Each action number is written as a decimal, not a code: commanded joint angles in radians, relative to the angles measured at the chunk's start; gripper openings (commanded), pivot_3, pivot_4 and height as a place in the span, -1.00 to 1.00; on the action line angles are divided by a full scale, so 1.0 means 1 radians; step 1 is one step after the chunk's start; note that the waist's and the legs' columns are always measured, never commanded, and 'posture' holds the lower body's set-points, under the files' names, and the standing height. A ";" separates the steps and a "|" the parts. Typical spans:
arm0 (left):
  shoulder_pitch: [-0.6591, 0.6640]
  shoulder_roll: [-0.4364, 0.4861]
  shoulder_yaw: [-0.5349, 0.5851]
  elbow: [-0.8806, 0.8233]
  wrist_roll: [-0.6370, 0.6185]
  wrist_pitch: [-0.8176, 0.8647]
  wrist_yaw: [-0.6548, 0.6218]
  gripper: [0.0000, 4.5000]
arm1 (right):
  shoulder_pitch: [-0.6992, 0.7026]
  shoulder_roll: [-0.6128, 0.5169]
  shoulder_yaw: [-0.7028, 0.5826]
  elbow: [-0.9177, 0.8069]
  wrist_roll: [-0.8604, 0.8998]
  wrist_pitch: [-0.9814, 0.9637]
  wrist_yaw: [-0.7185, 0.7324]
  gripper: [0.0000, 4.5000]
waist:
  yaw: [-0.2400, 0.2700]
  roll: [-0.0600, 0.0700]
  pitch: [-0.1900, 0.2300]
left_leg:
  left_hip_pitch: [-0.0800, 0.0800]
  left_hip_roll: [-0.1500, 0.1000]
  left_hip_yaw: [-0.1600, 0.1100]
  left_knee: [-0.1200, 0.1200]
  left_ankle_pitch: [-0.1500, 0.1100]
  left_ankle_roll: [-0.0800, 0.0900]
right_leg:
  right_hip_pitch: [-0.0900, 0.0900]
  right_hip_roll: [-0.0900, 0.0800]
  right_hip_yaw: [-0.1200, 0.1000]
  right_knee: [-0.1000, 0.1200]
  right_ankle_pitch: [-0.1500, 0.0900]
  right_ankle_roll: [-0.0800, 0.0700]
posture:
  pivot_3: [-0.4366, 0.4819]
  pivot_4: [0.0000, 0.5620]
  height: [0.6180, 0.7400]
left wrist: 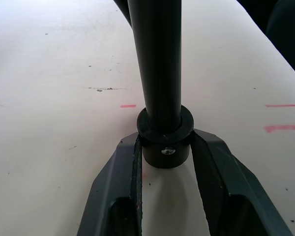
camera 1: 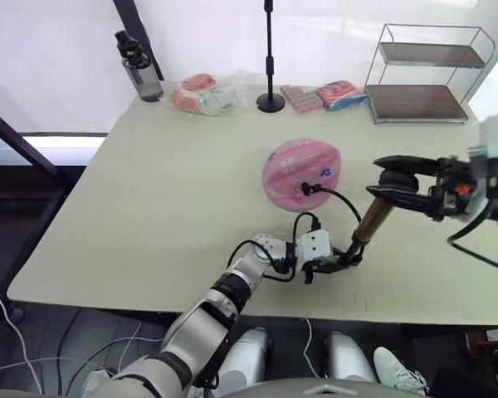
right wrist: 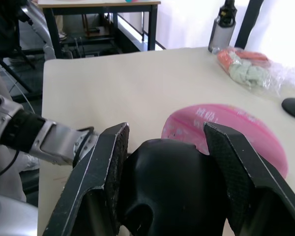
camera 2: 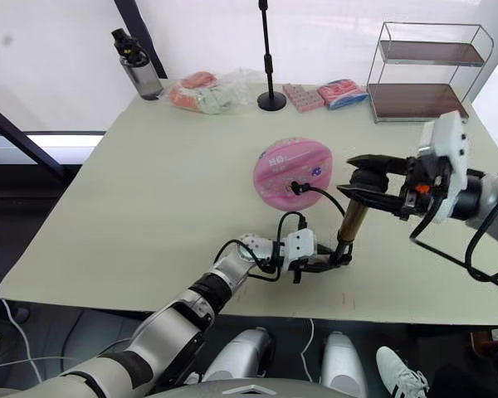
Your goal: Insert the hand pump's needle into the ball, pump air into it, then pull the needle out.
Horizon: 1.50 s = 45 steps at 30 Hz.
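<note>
The pink ball (camera 1: 295, 166) lies near the middle of the table and looks flattened. The needle's black fitting (camera 1: 306, 189) sits against its near side, so the pin itself is hidden. A thin black hose (camera 1: 342, 199) loops from there to the hand pump (camera 1: 373, 220), whose gold cylinder stands tilted on the table. My left gripper (camera 1: 342, 263) is shut on the pump's black bottom cap (left wrist: 164, 142). Above it, my right gripper (camera 1: 383, 178) is shut on the black T-handle (right wrist: 169, 182), a finger on each side.
Along the table's far edge stand a dark bottle (camera 1: 141, 70), a plastic bag of pink and green things (camera 1: 203, 94), a black pole stand (camera 1: 270, 91), two small packets (camera 1: 325, 95) and a wire shelf (camera 1: 423, 75). The table's front edge (camera 1: 232, 311) is close below my left gripper.
</note>
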 commanded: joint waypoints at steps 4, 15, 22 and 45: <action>0.015 -0.003 -0.021 0.093 0.072 0.042 0.045 -0.52 | -0.128 -0.068 -0.127 0.020 0.087 0.048 -0.023 -0.10 | 0.003 -0.001 0.001 | -0.001 0.000 0.000 0.000 0.000 0.000 | 0.000 0.000 0.000 0.000 0.000 0.000 | -0.05 -0.47 0.93; 0.016 -0.007 -0.021 0.107 0.074 0.035 0.056 -0.52 | -0.064 -0.007 -0.095 -0.029 0.095 0.072 -0.060 -0.10 | 0.014 -0.003 0.001 | -0.009 0.000 0.000 0.001 0.000 0.000 | -0.010 0.000 0.000 0.001 0.000 0.000 | -0.05 -0.47 0.93; 0.018 -0.002 -0.016 0.107 0.076 0.038 0.062 -0.52 | 0.091 0.102 -0.030 -0.037 -0.029 -0.033 -0.046 -0.10 | 0.013 -0.003 0.000 | -0.007 0.000 0.001 0.001 0.000 0.000 | -0.009 0.000 0.001 0.003 0.000 0.000 | -0.05 -0.47 0.93; 0.013 0.000 0.001 0.108 0.077 0.048 0.078 -0.52 | 0.385 0.388 0.209 0.080 -0.233 -0.225 -0.003 -0.10 | 0.009 -0.007 -0.003 | 0.005 0.001 0.000 0.000 0.000 -0.001 | 0.002 0.002 0.001 0.003 0.000 0.000 | -0.05 -0.47 0.93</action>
